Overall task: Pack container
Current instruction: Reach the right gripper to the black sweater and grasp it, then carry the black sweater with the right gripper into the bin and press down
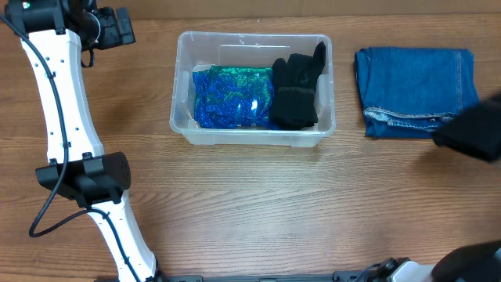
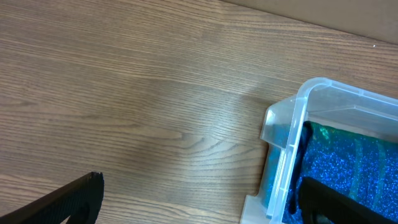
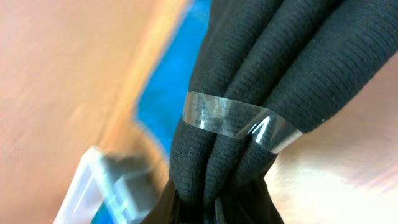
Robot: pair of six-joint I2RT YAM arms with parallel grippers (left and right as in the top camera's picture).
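both left gripper tips in view, spread wide nr container; right gripper clamps black bundle w/ clear band, fingers mostly hidden, bg blurred.

Wooden table fills the scene, its mid-brown grain running left to right with darker streaks and a few swirling knots. Even, diffuse light falls from above, casting only soft, faint shadows and leaving a pale sheen on the wood at the far left. Beyond the far edge lies a plain tan strip, flat and unmarked; whether it is wall or board cannot be told. The right wrist view shows the wood blurred and warmer-toned.
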